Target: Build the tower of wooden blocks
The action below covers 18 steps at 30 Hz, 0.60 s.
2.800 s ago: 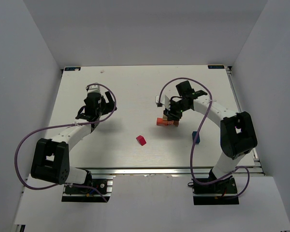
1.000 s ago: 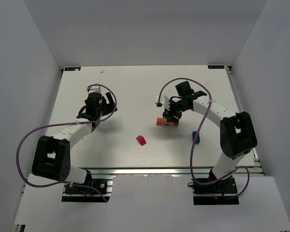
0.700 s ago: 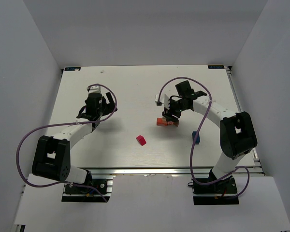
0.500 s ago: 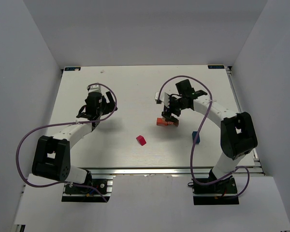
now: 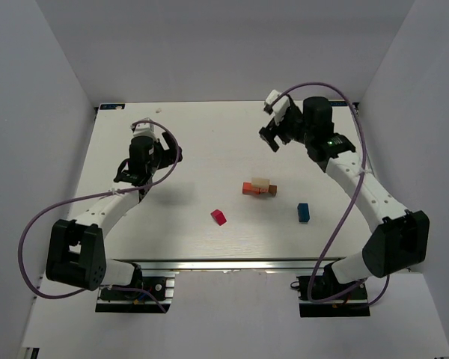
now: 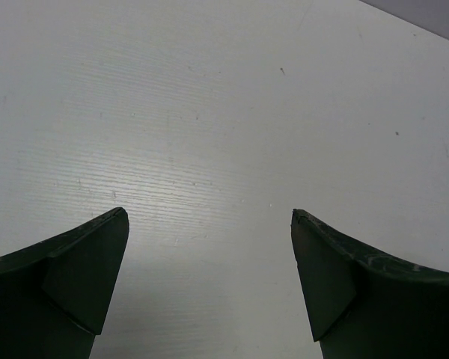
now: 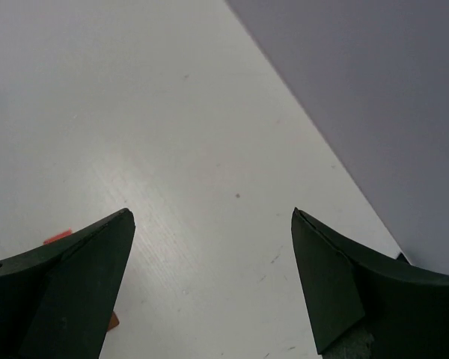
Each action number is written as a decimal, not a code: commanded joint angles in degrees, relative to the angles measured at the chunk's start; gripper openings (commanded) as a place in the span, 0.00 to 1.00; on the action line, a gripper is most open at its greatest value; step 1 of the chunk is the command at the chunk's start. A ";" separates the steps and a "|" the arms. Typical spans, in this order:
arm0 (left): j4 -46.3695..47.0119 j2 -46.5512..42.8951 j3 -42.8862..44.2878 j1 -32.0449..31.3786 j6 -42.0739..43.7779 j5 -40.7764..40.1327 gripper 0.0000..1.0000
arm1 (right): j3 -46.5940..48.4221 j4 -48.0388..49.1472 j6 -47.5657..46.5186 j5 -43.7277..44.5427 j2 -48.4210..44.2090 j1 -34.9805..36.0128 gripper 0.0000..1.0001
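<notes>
**Both grippers wide and empty, low tower in mid-table**

Right gripper (image 7: 209, 217): fingers spread wide, nothing between them, only bare table (image 5: 209, 134) below. In the top view it sits beyond the wood block tower (image 5: 259, 187), toward the far edge, well apart from it. Its arm runs back past the tower's right side to the base.

Left gripper (image 6: 209, 217): also spread wide and empty, over bare table. In the top view it is well apart from the tower, off to its left.

The tower is a short cluster. An orange-red block (image 5: 248, 188) forms its left end and a brown block (image 5: 271, 190) its right end, with a tan block (image 5: 261, 183) on top.

Loose pieces: a magenta-red block (image 5: 219, 217) lies near the tower, on its near-left side. A blue block (image 5: 303, 212) lies near it on the near-right side. Neither touches the tower.
</notes>
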 commanded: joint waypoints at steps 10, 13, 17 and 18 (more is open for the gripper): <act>-0.09 -4.19 0.02 0.51 -0.04 1.65 0.98 | -6.30 -4.47 50.23 24.77 -9.47 -10.59 0.89; -0.62 -4.81 -0.60 0.77 0.23 1.56 0.98 | -12.89 -9.67 53.41 26.80 -10.70 -13.67 0.89; -0.01 -5.60 -1.74 1.04 0.14 1.56 0.98 | -23.43 -9.94 51.48 26.10 -12.81 -14.81 0.89; 0.08 -5.69 -2.09 1.04 -0.03 1.56 0.98 | -24.41 -10.29 50.61 26.27 -13.08 -14.81 0.89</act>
